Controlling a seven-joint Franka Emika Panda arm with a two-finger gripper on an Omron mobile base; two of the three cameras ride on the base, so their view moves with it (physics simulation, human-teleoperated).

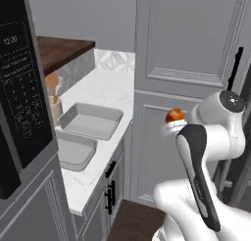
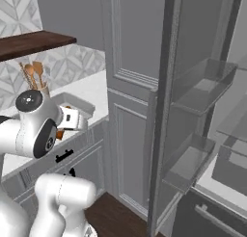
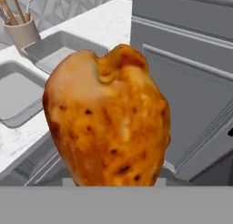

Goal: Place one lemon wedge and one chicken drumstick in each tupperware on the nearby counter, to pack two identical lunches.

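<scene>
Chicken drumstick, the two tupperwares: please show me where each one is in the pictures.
chicken drumstick (image 3: 107, 120), hand view, middle of its orange meaty body.
farther tupperware (image 1: 92, 120), left base view, its bare grey floor.
nearer tupperware (image 1: 73, 152), left base view, its bare grey floor.

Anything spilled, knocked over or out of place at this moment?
Nothing stands out. Both tupperwares sit flat and empty on the counter, the utensil holder stands upright, and the orange chicken drumstick is up at the gripper, off the counter.
</scene>
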